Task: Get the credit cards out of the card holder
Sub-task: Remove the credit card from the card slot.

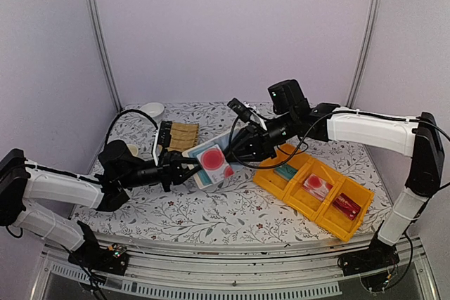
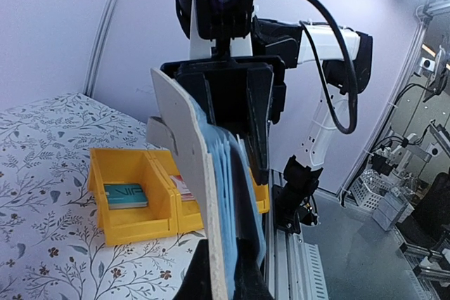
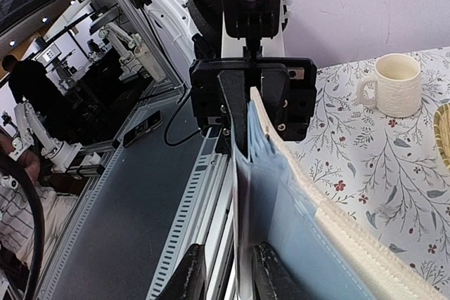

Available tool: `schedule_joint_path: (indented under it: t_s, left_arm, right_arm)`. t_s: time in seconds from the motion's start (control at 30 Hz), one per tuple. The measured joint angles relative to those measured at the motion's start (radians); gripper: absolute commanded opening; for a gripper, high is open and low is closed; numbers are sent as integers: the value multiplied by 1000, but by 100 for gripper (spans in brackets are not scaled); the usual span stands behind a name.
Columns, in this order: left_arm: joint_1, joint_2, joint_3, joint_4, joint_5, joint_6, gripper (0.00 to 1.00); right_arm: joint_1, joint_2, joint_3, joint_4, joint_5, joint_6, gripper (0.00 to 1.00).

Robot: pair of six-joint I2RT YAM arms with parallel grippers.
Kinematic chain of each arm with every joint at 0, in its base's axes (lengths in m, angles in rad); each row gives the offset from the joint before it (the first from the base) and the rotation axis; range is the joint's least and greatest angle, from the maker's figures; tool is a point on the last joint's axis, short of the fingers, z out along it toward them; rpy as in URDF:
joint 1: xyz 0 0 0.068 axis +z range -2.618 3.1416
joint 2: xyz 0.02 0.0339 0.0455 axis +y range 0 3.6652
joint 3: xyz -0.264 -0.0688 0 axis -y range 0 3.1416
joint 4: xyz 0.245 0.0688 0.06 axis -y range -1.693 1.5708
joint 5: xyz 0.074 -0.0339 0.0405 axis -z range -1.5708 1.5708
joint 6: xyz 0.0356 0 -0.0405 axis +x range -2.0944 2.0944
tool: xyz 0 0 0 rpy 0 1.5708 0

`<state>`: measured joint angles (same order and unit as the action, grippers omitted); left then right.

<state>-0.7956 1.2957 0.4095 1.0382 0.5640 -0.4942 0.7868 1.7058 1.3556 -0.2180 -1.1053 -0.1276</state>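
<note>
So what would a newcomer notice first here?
A beige bifold card holder with grey-blue lining is held mid-table, the left gripper clamped on it, the right gripper at its opposite edge. A whitish-pink card with a big red circle shows on it. A teal card lies in the yellow tray to the right.

Edge-on card holder (image 2: 188, 173), yellow tray (image 2: 133, 226) behind

Seen edge-on from both wrist views, the card holder (image 3: 295, 230) runs off the bottom edge, its pockets' contents hidden.
</note>
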Motion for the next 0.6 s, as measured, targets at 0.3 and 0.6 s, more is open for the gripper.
schedule_joint_path:
  t_s: [0.3,0.6]
  left_arm:
    - [0,-8,0,-21,-4,16,0]
    - [0,-8,0,-22,-4,19,0]
  right_arm:
    - [11,14,14,-47,4,-15,14]
    - [18,14,14,-43,26,2,3]
